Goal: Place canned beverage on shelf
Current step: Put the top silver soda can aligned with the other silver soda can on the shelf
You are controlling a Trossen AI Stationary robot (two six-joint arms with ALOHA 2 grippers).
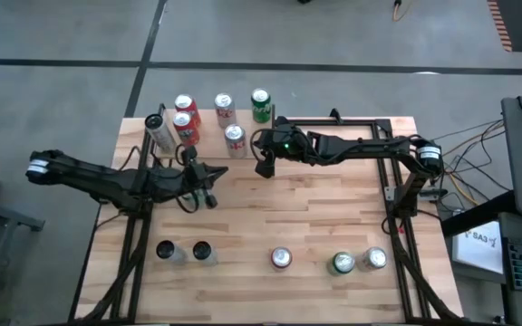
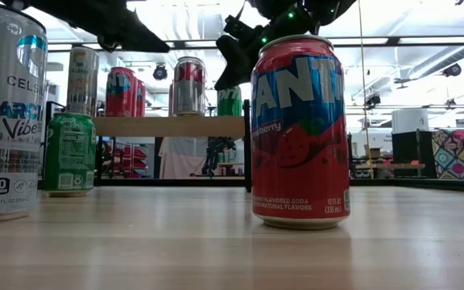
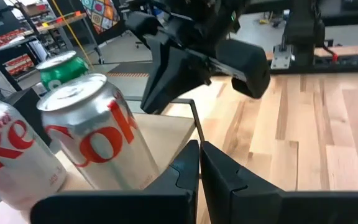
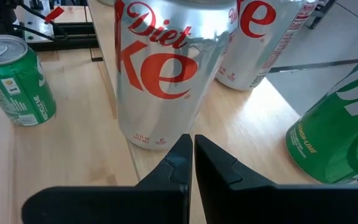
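Grey concrete floor (image 1: 352, 54), bright ceiling lights (image 2: 425, 16)

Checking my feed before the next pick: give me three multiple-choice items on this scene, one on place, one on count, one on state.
1. Where is the right gripper?
A. At the shelf's edge, by a Diet Coke can
B. Over the row of cans off the shelf
C. Off the table

2. How many cans stand in that row off the shelf?
A. Three
B. Five
C. Seven

3. How are the grippers?
A. Both open
B. Left holds a can
C. Both shut, empty

Key: 1 A, right gripper sits by the Diet Coke can on the shelf. 2 B, five, from dark-topped can to white can. 3 C, left gripper too has its fingers together.
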